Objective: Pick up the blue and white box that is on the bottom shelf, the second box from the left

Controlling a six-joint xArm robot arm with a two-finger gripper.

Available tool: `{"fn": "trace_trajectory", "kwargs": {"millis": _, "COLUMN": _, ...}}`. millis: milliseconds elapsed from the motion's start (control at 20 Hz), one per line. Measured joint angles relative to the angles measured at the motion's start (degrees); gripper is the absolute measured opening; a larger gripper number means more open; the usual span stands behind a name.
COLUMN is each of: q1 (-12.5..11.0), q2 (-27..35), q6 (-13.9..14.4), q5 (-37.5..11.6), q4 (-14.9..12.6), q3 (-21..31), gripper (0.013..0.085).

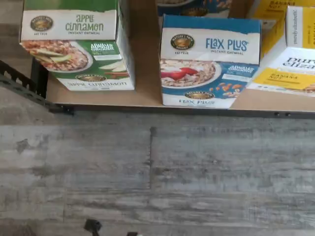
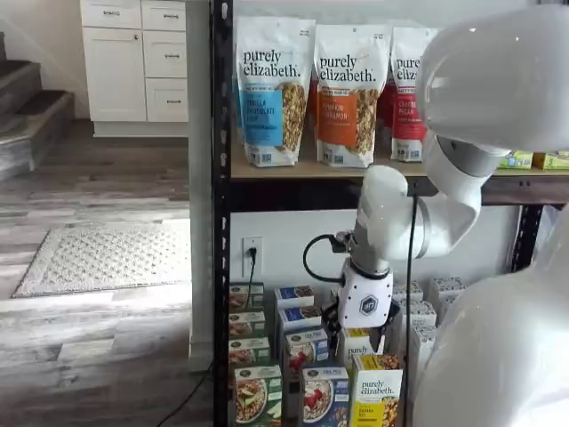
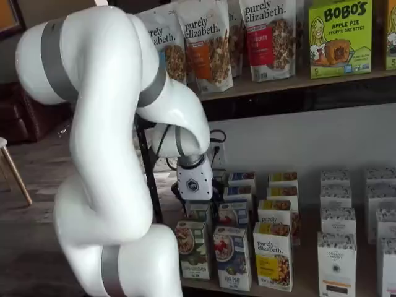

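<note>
The blue and white box (image 1: 210, 61) reads "Flax Plus" and stands upright at the front edge of the bottom shelf (image 1: 147, 93), seen close in the wrist view. In both shelf views it is the front carton (image 2: 322, 396) (image 3: 233, 257) of its row, between a green carton and a yellow one. My gripper (image 2: 357, 334) (image 3: 195, 203) hangs over the floor in front of the cartons and touches none of them. Its black fingers (image 2: 332, 322) stand apart, so it is open with nothing between them.
A green "Apple Cinnamon" carton (image 1: 74, 44) stands left of the blue box, a yellow and white carton (image 1: 290, 54) right of it. A black rack post (image 2: 220, 222) rises at the left. Granola bags (image 2: 271, 89) fill the tier above. Grey-white cartons (image 3: 337, 247) stand further right.
</note>
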Motion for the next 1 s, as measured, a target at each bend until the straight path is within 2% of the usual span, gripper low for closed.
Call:
{"fn": "trace_trajectory", "kwargs": {"millis": 250, "q1": 0.69, "q2": 3.23, "q6": -0.06, "q5": -4.24, "q4": 0.64, "q3": -0.48, "gripper": 0.085}}
{"fn": "trace_trajectory", "kwargs": {"millis": 400, "q1": 1.47, "q2": 5.69, "q6": 1.57, "q5": -6.83, "q4": -0.41, "q3": -1.1, "gripper": 0.085}}
{"fn": "trace_trajectory", "kwargs": {"millis": 600, "q1": 2.93, "q2": 9.9, "q6": 5.14, "q5": -8.21, "q4": -2.77, "q3": -3.04, "gripper": 0.085}}
{"fn": "trace_trajectory", "kwargs": {"millis": 700, "q1": 3.68, "q2": 12.06, "q6": 5.59, "q5": -9.1, "q4": -2.47, "q3": -3.89, "gripper": 0.085}}
{"fn": "trace_trajectory", "kwargs": {"millis": 1000, "q1": 4.6, "q2": 17.88, "q6": 3.68, "q5": -12.89, "q4": 0.42, "q3": -6.77, "gripper": 0.085}}
